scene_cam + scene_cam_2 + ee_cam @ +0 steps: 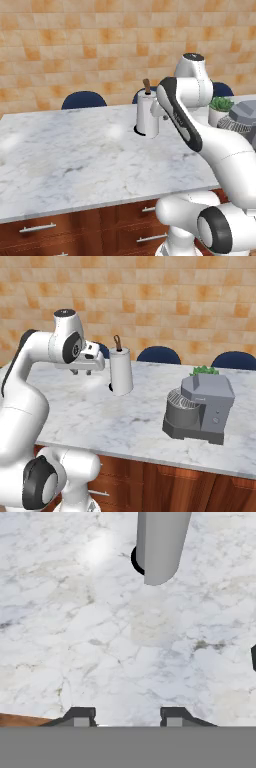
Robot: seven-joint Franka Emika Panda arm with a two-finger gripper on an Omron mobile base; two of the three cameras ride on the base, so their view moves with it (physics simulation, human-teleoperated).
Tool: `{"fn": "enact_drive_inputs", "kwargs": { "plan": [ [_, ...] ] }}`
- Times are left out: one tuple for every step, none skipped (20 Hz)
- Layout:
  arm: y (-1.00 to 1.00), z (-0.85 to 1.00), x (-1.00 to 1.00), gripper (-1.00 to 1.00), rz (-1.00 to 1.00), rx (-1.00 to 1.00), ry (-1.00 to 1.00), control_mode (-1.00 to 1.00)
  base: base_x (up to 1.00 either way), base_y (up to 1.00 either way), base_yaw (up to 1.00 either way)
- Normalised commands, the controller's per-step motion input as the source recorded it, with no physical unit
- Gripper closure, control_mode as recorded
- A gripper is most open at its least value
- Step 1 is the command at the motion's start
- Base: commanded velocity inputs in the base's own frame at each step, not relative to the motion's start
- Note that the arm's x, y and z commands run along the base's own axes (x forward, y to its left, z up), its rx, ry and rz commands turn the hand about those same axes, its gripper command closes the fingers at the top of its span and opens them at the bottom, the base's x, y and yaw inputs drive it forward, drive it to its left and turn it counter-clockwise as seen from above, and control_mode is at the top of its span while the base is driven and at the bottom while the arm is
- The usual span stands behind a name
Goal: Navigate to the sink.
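A: State the tool condition and arm pose.

B: The tool [81, 372] hangs over the marble counter [125, 421], pointing down at it and touching nothing. In the hand view its two fingertips [80, 716] stand well apart with bare marble between them; nothing is held. The arm rises from the base, folds back at the elbow, and carries the wrist forward over the near part of the counter.

A: Nearest item to the tool?

B: A white paper towel roll [121, 372] on an upright holder with a dark round foot and a brown top knob. It stands upright just beyond the tool, apart from it.

A: Further out?

B: A grey stand mixer [200, 408] sits on the counter well to the right of the roll. A small green plant in a white pot [219, 109] stands behind the mixer. Blue chair backs [159, 354] show along the far edge of the counter, in front of an orange tiled wall [150, 301]. Wooden drawer fronts with metal handles [37, 228] run beneath the near edge.

A: Position of the sink?

B: Cannot be determined from these views.
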Motion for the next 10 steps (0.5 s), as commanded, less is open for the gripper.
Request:
{"fn": "enact_drive_inputs", "kwargs": {
  "plan": [
    [0.00, 0.00, -0.15, -1.00, 0.00, 0.00, 0.00, -1.00, 0.00, 0.00, 0.00],
    [0.00, 0.00, -0.43, -1.00, 0.00, 0.00, 0.00, -1.00, 0.00, 0.00, 0.00],
    [0.00, 0.00, -0.60, -1.00, 0.00, 0.00, 0.00, -1.00, 0.00, 0.00, 0.00],
    [0.01, 0.00, -0.84, -1.00, 0.00, -0.04, -0.03, -1.00, 0.00, 0.00, 0.00],
    [0.20, 0.00, -1.00, -1.00, 0.00, -0.11, -0.12, -1.00, 0.00, 0.00, 0.00],
    [0.37, 0.00, -1.00, -1.00, 0.01, -0.11, -0.15, -1.00, 0.00, 0.00, 0.00],
    [0.32, 0.00, -1.00, -1.00, 0.00, -0.07, -0.16, -1.00, 0.00, 0.00, 0.00],
    [0.29, 0.00, -1.00, -1.00, 0.00, -0.05, -0.21, -1.00, 0.00, 0.00, 0.00],
    [0.19, 0.00, -1.00, -1.00, 0.00, -0.02, -0.23, -1.00, 0.00, 0.00, 0.00],
    [0.10, 0.00, -1.00, -1.00, 0.00, -0.02, -0.23, -1.00, 0.00, 0.00, 0.00]
  ]
}}
